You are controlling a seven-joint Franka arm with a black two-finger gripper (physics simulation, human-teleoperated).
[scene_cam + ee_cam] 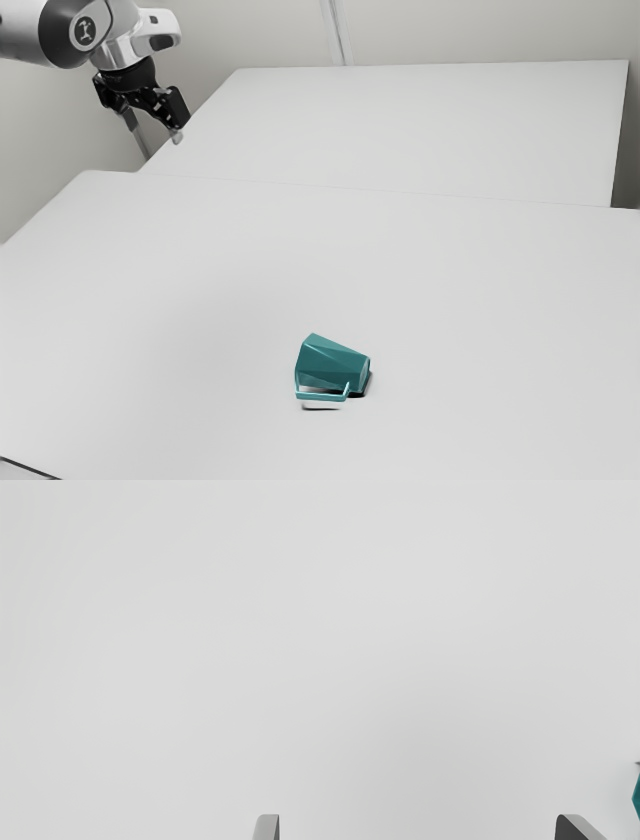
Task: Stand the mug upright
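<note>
"Exterior view, item one?"
"Gripper (154, 130), black, upper left; fingers spread wide."
"Item two?"
"Mug (335, 366), teal, lying on its side, lower centre, well apart from the gripper."

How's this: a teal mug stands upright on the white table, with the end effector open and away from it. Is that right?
Not quite: the mug lies on its side, as the exterior view shows. The rest holds: it is teal, on the white table, and the end effector is open, away from it.
</note>
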